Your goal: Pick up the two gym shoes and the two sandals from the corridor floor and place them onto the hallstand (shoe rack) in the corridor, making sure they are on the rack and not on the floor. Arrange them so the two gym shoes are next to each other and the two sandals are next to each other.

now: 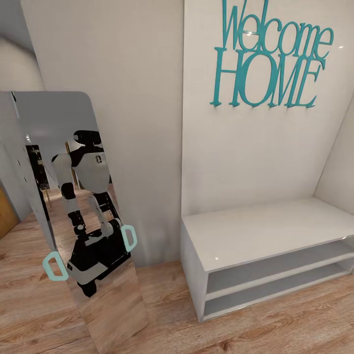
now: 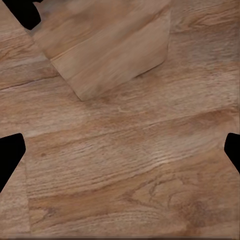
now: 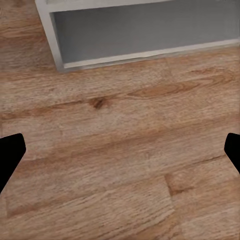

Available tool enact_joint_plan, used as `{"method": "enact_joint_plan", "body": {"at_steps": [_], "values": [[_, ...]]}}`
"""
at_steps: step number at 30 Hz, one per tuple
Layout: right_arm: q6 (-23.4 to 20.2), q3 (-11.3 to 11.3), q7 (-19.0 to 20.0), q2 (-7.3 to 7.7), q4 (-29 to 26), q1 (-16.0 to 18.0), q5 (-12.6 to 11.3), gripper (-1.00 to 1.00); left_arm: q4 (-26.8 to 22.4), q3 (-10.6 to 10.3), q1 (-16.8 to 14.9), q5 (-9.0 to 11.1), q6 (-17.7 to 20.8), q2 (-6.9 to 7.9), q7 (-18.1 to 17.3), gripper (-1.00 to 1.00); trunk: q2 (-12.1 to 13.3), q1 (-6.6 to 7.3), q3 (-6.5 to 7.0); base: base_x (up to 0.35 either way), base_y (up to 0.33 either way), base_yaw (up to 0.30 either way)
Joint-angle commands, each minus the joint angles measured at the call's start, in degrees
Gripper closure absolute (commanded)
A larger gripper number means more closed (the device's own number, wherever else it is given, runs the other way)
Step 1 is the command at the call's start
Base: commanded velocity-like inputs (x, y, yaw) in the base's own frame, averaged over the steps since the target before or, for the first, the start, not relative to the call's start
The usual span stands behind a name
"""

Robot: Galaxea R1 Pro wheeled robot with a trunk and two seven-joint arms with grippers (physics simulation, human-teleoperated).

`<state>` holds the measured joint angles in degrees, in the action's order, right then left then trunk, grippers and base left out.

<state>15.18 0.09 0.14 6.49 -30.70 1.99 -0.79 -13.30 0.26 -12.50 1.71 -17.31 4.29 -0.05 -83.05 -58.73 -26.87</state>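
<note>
Standing against the pale wall, the hallstand (image 1: pixel 255 236) fills the head view's right half, a wide pale grey bench with two low open shelves and a tall back panel bearing teal "Welcome HOME" lettering (image 1: pixel 270 54). Its right end is cut off by the picture's edge, and whatever sits higher on the panel is out of frame. Its long axis runs along the wall, the open shelf fronts facing the corridor floor (image 1: pixel 162 300); both shelves and the top look bare. A leaning mirror (image 1: pixel 78 211) to its left, resting on the wood planks, reflects the robot's dark base and white trunk; its left edge is partly cut off.

From the right wrist, the hallstand's lower corner (image 3: pixel 55 35) and a grey shelf recess appear beyond the planks, with the right gripper (image 3: pixel 120 150) showing as dark fingertips (image 3: pixel 10 155) at both edges, spread wide with only floor between them. From the left wrist, the left gripper (image 2: pixel 120 152) is likewise spread apart over bare planks, its fingertips (image 2: pixel 10 155) largely cropped, near what seems the mirror's foot (image 2: pixel 105 45).
</note>
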Motion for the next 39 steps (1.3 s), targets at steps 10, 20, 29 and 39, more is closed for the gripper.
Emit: {"method": "enact_joint_plan", "body": {"at_steps": [10,20,29,39], "values": [[0.4,0.1,-0.1,-0.15,-0.2,0.0,-0.2,-1.0,0.6,0.0,0.4,0.2,-0.2,0.01,-0.1,-1.0,0.0,0.0,-0.06,0.0,0.0,0.0],[0.4,0.0,-0.3,-0.17,-0.4,0.0,-0.2,-1.0,0.6,0.0,0.4,0.2,-0.2,0.02,-0.1,-1.0,0.0,0.0,-0.13,-0.034,-0.015,0.041],[0.3,0.0,-0.4,-1.05,-0.4,0.0,-0.2,-1.0,0.6,0.0,0.4,0.2,-0.2,0.04,-0.1,-1.0,0.0,0.0,-0.4,-0.188,-0.127,0.211],[0.4,0.0,-0.5,-2.32,-0.4,0.0,-0.1,-1.0,0.5,0.0,0.3,0.2,-0.2,0.02,-0.1,-1.0,0.0,0.0,-0.75,-0.229,-0.162,0.235]]}}
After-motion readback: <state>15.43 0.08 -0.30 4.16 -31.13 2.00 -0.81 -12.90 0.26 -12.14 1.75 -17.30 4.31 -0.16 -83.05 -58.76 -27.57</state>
